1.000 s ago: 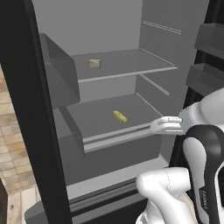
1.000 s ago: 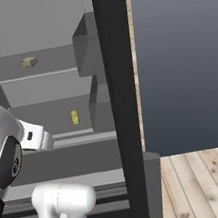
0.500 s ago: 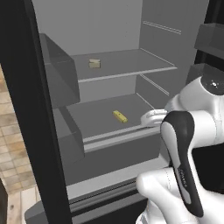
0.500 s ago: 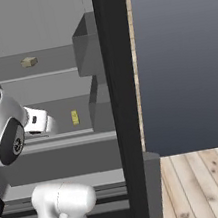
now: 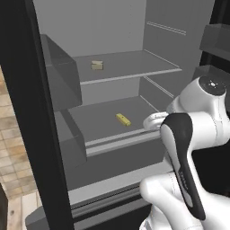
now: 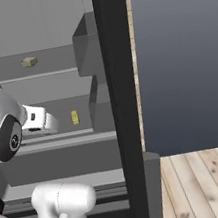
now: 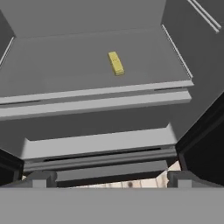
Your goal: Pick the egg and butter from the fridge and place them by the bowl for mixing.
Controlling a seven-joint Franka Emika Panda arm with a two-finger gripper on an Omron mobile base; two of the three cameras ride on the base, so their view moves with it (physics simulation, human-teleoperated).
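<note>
The fridge [image 5: 112, 67] stands open, with a light grey interior and grey shelves. The butter [image 5: 123, 119], a bright yellow stick, lies alone on the lower shelf [image 7: 65, 70]; it also shows in the right base view [image 6: 74, 117] and the hand view [image 7: 116, 63]. My gripper [image 7: 111, 180] is open, with fingertips [image 7: 39, 178] wide apart and nothing between them. It hovers in front of and above the lower shelf's front edge, well short of the butter. The egg and the bowl are out of view.
A duller tan block [image 5: 97, 65] rests on the upper shelf [image 5: 134, 67]. Grey door bins [image 5: 60, 76] hang at the left. The black fridge side [image 6: 125, 103] stands at the right of the shelves. A lower drawer front [image 7: 96, 144] sits below the shelf.
The arm has reached further toward the shelves, its dark forearm now standing in front of the fridge. The hand has shifted slightly left toward the lower shelf's front edge. The butter has not moved.
</note>
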